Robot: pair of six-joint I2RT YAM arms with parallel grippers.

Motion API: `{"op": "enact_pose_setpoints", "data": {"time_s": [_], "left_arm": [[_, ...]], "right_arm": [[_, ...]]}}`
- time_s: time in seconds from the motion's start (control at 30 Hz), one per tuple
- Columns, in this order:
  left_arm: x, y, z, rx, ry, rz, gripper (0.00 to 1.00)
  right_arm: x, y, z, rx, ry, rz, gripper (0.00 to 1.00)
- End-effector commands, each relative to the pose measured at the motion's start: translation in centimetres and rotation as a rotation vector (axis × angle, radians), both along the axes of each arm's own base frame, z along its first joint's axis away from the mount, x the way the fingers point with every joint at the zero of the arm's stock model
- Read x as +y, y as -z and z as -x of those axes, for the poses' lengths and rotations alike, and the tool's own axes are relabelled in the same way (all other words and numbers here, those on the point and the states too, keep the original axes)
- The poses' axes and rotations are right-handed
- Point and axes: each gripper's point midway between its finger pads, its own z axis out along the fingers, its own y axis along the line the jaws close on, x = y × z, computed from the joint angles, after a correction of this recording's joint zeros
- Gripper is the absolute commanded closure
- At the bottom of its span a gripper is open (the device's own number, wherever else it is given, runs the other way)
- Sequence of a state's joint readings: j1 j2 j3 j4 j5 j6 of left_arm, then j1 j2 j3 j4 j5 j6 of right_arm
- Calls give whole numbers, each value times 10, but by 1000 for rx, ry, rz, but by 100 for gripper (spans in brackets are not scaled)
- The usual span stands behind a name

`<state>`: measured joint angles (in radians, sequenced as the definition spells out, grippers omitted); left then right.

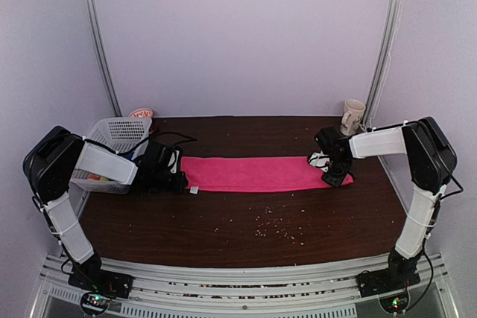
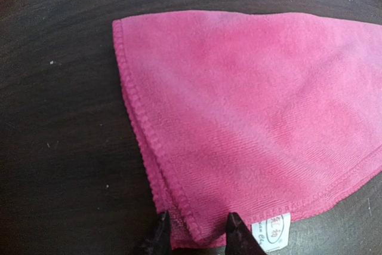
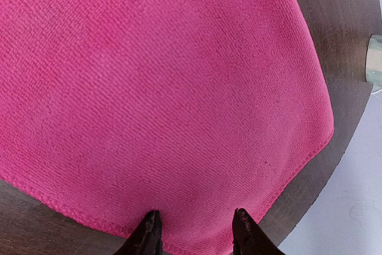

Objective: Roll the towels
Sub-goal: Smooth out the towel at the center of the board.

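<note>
Dark counter, pink towel stretched flat along it. The left jaws stand parted astride one end, right jaws likewise at the other

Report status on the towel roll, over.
Left fingers open astride pink towel corner. Right fingers open astride opposite end. Towel flat, unrolled. Nothing on it.

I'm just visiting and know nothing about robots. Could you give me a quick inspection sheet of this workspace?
Surface: dark wooden table, crumbs scattered near the front.
Job's things: pink towel lying flat in a long strip, white label at its left end.
Clutter: white basket back left, mug back right.
Grippers: left fingers and right fingers apart, tips at opposite ends of the towel.
Cables: black cable beside the basket.
Surroundings: pale walls, two metal poles.
</note>
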<state>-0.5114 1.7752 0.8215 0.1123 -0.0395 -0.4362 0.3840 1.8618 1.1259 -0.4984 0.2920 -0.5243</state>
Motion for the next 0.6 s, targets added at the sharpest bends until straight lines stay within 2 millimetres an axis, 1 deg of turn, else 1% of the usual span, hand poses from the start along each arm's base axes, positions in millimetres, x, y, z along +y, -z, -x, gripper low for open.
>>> {"op": "enact_pose_setpoints", "data": {"time_s": [0.0,0.17,0.33,0.43,0.53,0.57], "left_arm": [[-1,6,1,6,-1,25,74],[2,6,1,6,-8,11,84],[5,4,3,6,-14,4,86],[6,1,4,5,-16,-2,90],[9,-3,5,-2,-21,-12,88],[10,-6,5,-7,-23,-14,83]], "right_arm": [[1,32,21,105,-9,-18,58],[1,33,21,107,-9,-17,58],[1,34,22,109,-9,-16,58],[0,35,22,113,-7,-15,58],[0,37,23,119,-5,-10,58],[0,37,23,119,-4,-10,58]]}}
